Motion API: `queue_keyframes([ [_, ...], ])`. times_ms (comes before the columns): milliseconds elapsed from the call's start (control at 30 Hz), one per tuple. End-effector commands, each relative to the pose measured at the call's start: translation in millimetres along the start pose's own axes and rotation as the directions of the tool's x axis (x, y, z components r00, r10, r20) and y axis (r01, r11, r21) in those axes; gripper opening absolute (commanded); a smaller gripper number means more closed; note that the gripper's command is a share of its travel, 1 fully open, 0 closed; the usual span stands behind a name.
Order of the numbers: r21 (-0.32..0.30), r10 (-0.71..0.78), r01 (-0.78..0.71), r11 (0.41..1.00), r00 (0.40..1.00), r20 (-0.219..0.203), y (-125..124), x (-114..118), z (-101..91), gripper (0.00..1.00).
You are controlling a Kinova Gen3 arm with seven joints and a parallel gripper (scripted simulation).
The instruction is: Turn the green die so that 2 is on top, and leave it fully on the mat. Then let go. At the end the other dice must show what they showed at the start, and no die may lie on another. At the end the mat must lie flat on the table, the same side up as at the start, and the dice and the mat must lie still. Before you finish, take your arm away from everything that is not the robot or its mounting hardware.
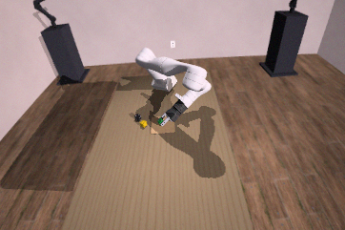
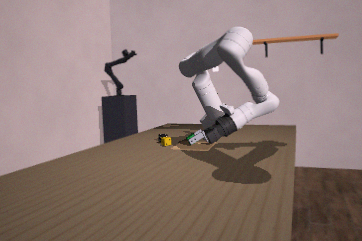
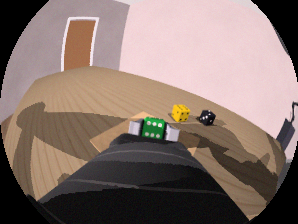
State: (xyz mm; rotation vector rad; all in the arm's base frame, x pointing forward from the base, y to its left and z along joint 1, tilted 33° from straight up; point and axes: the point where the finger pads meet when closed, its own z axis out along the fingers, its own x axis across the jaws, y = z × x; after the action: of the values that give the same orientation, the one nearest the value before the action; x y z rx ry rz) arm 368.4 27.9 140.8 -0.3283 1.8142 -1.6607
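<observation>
The green die [image 1: 160, 120] [image 2: 188, 137] [image 3: 153, 126] sits between the two fingers of my gripper [image 1: 161, 120] [image 2: 190, 139] [image 3: 153, 126], which is shut on it. In the wrist view one of its faces with white pips shows; its top face cannot be read surely. The die is tilted with the slanting gripper and seems a little above the mat. The thin tan mat [image 1: 156, 131] [image 2: 202, 148] [image 3: 109, 136] lies flat on the table, partly hidden by the gripper and in shadow.
The yellow die [image 1: 143, 124] [image 2: 166, 141] [image 3: 180, 113] stands on the table just beside the mat. The black die [image 1: 137, 117] [image 2: 162, 136] [image 3: 207, 118] is close to it, farther from the mat. They lie on the side away from my slanting arm.
</observation>
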Motion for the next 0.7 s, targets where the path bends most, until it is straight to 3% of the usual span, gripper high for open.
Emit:
queue_keyframes([
  [0,0.0,0.001,-0.001,1.0,1.0,0.001,-0.4,-0.3,-0.3,0.57],
  [133,0.0,0.001,-0.001,1.0,1.0,0.001,-0.4,-0.3,-0.3,0.63],
  [167,0.0,0.001,-0.001,1.0,1.0,0.001,-0.4,-0.3,-0.3,0.69],
  [233,0.0,0.001,-0.001,1.0,1.0,0.001,-0.4,-0.3,-0.3,0.69],
  [267,0.0,0.001,-0.001,1.0,1.0,0.001,-0.4,-0.3,-0.3,0.75],
  [333,0.0,0.001,-0.001,1.0,1.0,0.001,-0.4,-0.3,-0.3,0.75],
  [367,0.0,0.001,-0.001,1.0,1.0,0.001,-0.4,-0.3,-0.3,0.81],
  [667,0.0,0.001,-0.001,1.0,1.0,0.001,-0.4,-0.3,-0.3,0.87],
])
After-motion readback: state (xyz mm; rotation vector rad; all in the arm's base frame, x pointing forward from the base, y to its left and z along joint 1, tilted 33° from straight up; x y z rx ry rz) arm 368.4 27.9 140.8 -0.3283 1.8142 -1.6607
